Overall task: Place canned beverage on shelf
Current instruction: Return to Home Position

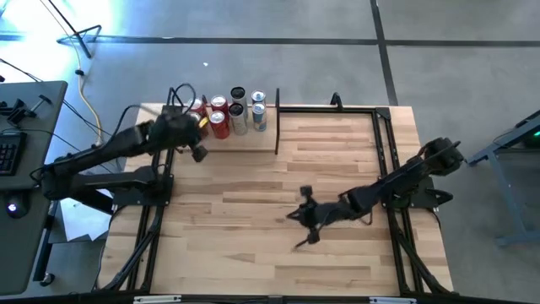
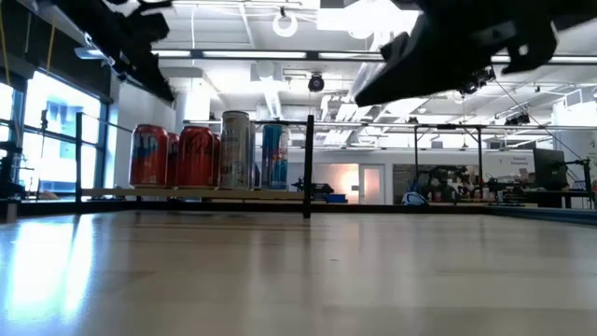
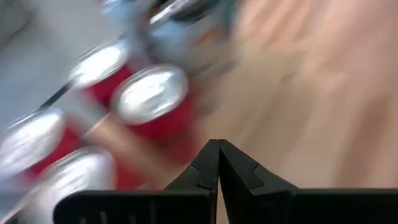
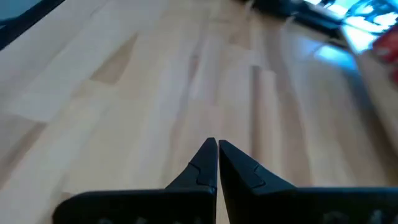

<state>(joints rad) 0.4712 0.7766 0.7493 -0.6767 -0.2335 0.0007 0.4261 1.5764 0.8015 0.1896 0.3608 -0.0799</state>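
Fingers of the left pincer [image 3: 217, 144] met tip to tip, clenched on nothing; it hung raised over the front left edge of the shelf [image 1: 253, 142], just beside the red cans [image 1: 219, 125] yet apart from them; from its own wrist their silvery lids showed close ahead, blurred. The canned beverages [image 2: 196, 157] all stood upright on the shelf, which lay at the rear left of the table [image 1: 253, 253]; seen from above they were in short rows, red ones toward the left, dark-topped cans [image 1: 237, 94] in the middle, silver-and-blue cans [image 1: 258, 108] nearest the thin upright end panel [image 1: 277, 122]; how many stood under the left arm I could not tell. From table height the group showed as reds, a taller silver can [image 2: 236, 149] and a blue can [image 2: 273, 156], side by side, with the end panel just to their right. A black metal frame [image 1: 337, 108] ran on from the panel along the table's rear edge and down its right side. The right pincer [image 4: 212, 144] was likewise clenched and empty, tips together; it hovered above bare planks in the middle of the table toward the front, well apart from the shelf and the cans; its arm reached in from the table's right edge. Off the table's left side stood a dark desk [image 1: 34, 110] with a keyboard [image 1: 7, 152].
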